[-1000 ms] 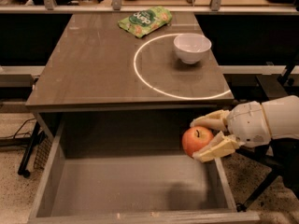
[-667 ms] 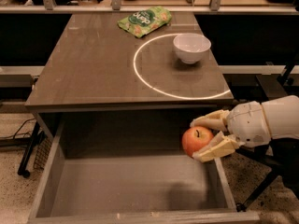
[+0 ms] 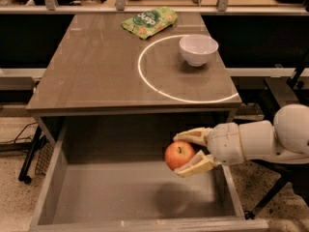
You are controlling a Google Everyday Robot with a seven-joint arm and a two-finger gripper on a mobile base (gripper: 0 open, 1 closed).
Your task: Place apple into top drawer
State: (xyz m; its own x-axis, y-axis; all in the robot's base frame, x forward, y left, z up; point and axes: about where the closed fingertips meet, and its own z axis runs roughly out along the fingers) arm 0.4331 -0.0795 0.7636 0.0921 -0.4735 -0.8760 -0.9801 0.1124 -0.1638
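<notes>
My gripper [image 3: 189,153] reaches in from the right and is shut on the red-orange apple [image 3: 179,155], one cream finger above it and one below. It holds the apple in the air over the right half of the open top drawer [image 3: 120,192], whose grey flat bottom shows a dark shadow under the apple. The drawer is pulled out toward the camera below the grey-brown cabinet top [image 3: 96,66].
On the cabinet top stand a white bowl [image 3: 198,49] at the right inside a bright ring of light, and a green snack bag [image 3: 149,21] at the back. Table legs and cables are on the floor at the left; a dark stand leg is at the lower right.
The gripper with the apple has moved a little to the left and down over the drawer.
</notes>
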